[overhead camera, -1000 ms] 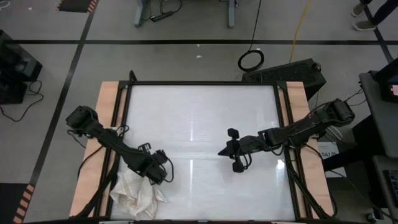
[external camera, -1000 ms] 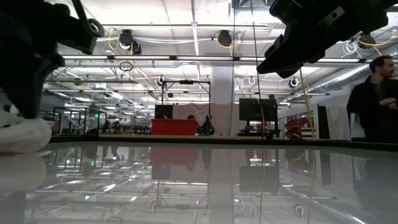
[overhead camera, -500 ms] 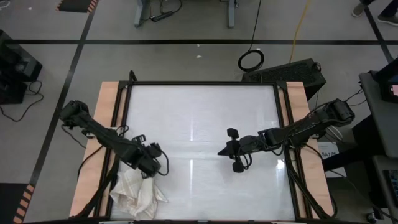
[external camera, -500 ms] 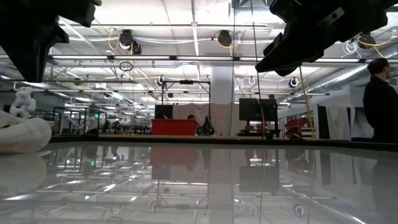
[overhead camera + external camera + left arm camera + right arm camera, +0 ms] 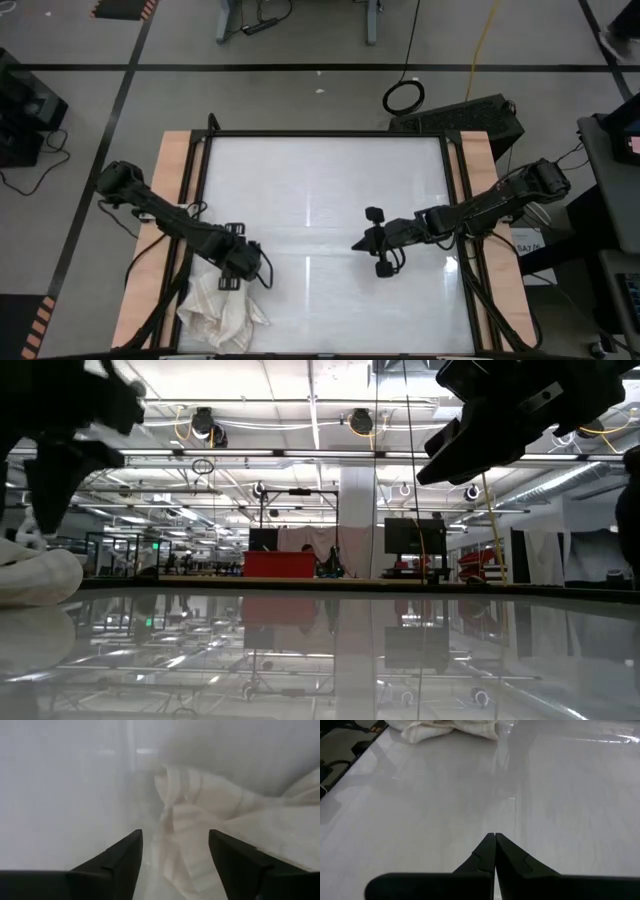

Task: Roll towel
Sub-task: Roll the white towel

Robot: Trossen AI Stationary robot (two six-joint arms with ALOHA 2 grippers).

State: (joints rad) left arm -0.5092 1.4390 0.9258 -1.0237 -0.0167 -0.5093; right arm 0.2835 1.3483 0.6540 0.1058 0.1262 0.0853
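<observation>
The towel (image 5: 222, 312), cream with a faint check, lies crumpled in a heap at the table's near left corner; it also shows in the low view (image 5: 35, 575), the left wrist view (image 5: 225, 815) and the right wrist view (image 5: 450, 727). My left gripper (image 5: 230, 282) hangs open just over the heap's far edge, fingers pointing down at it (image 5: 175, 832), with nothing between them. My right gripper (image 5: 357, 245) hovers shut over the middle right of the table (image 5: 494, 836), far from the towel.
The glossy white tabletop (image 5: 320, 190) has a black frame and wooden side strips (image 5: 172, 200). The towel heap sits close to the near edge and the left strip. Bare surface stretches from the heap to the far and right sides.
My left gripper has opened over the towel's far edge and drawn up a little from the heap, shifting slightly toward the table's left. The towel stays crumpled in the near left corner.
</observation>
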